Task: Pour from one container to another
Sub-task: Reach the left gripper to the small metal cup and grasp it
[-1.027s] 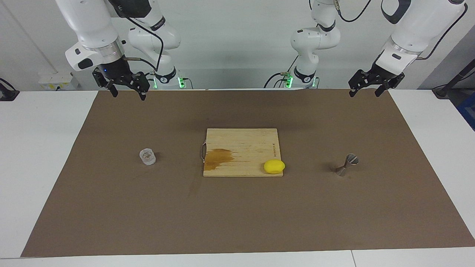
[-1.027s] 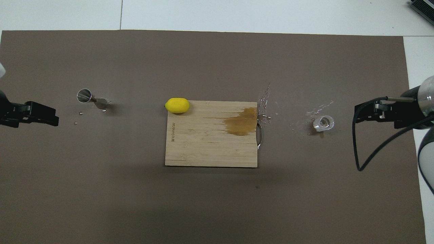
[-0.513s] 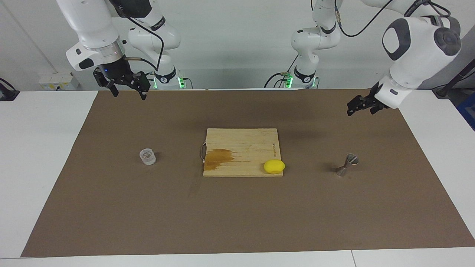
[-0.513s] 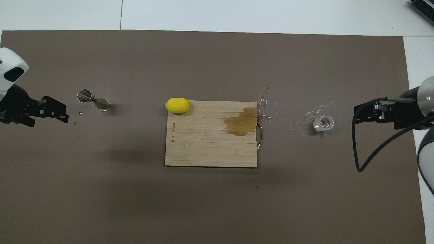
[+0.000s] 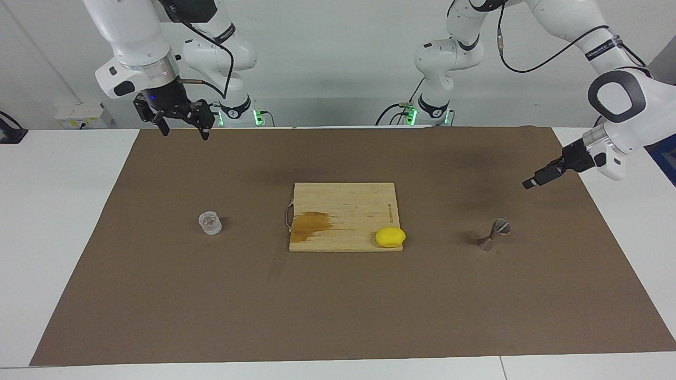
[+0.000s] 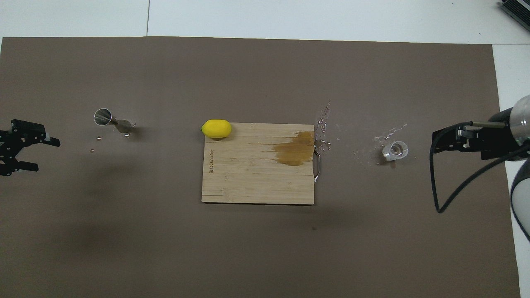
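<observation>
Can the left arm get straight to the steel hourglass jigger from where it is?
Probably yes: the left pincer is open, empty and raised beside the small steel hourglass-shaped jigger, with only bare brown mat between them.

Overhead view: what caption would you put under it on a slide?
Both open grippers, left and right, flank jigger, lemon on cutting board, and glass cup.
</observation>
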